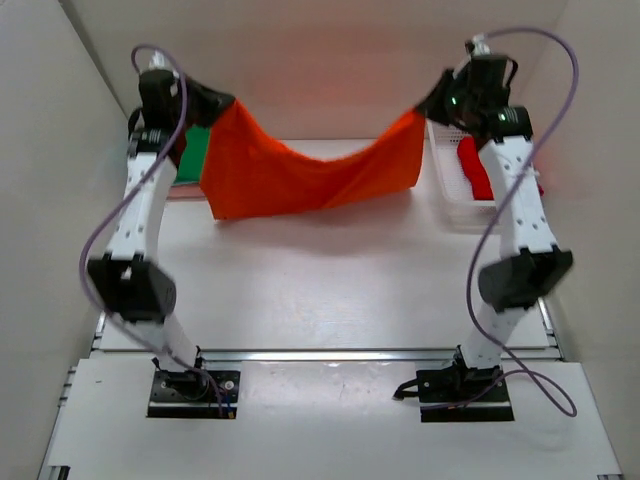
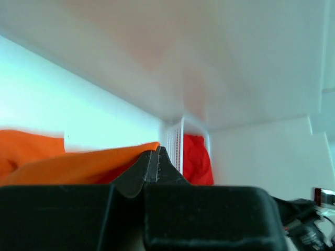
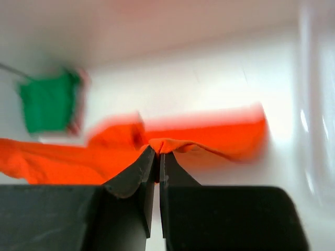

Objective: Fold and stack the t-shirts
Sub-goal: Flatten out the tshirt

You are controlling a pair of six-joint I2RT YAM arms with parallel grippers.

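Note:
A bright orange t-shirt (image 1: 300, 175) hangs stretched in the air between both grippers above the back of the table, sagging in the middle. My left gripper (image 1: 228, 103) is shut on its left top corner; in the left wrist view the cloth (image 2: 78, 162) runs from the closed tips (image 2: 155, 150). My right gripper (image 1: 428, 108) is shut on the right top corner, and the cloth (image 3: 209, 137) bunches over the tips (image 3: 158, 152). A dark green t-shirt (image 1: 198, 150) lies behind the left arm. A red t-shirt (image 1: 474, 168) lies in the basket.
A white mesh basket (image 1: 452, 210) stands at the back right by the right arm; it also shows in the left wrist view (image 2: 175, 144). White walls close in the table on the left, back and right. Both arm bases sit at the near edge.

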